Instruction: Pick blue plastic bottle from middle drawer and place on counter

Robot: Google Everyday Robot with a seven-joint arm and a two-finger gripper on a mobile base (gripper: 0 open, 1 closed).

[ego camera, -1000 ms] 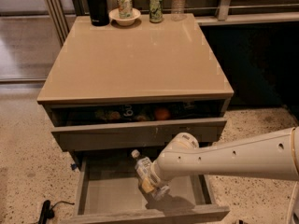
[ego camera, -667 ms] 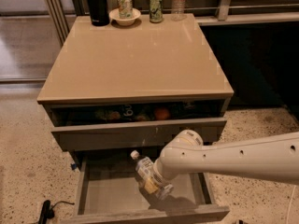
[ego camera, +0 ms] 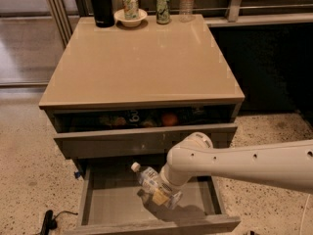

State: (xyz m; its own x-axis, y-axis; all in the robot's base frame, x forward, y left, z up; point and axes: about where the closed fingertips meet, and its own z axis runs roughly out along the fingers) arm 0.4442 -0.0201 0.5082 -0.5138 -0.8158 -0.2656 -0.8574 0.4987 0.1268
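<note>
The blue plastic bottle (ego camera: 148, 179) is a small clear bottle with a white cap. It hangs tilted, cap up and to the left, above the bare grey floor of the open middle drawer (ego camera: 110, 204). A shadow lies under it. My gripper (ego camera: 165, 195) sits at the end of the white arm (ego camera: 234, 163), which reaches in from the right. It is shut on the bottle's lower end, and the wrist largely covers it. The beige counter (ego camera: 142, 62) lies above the drawers.
At the counter's back edge stand a black flask (ego camera: 100, 4), a white bowl (ego camera: 130, 17) holding a can, a green can (ego camera: 163, 8) and another clear bottle (ego camera: 186, 1). The drawer above (ego camera: 146, 138) is slightly open with an orange (ego camera: 169, 119) and other items inside. A cable (ego camera: 49, 219) lies on the floor at the left.
The bottle in my gripper has shifted a little to the left and tilted slightly more. The arm has barely moved.
</note>
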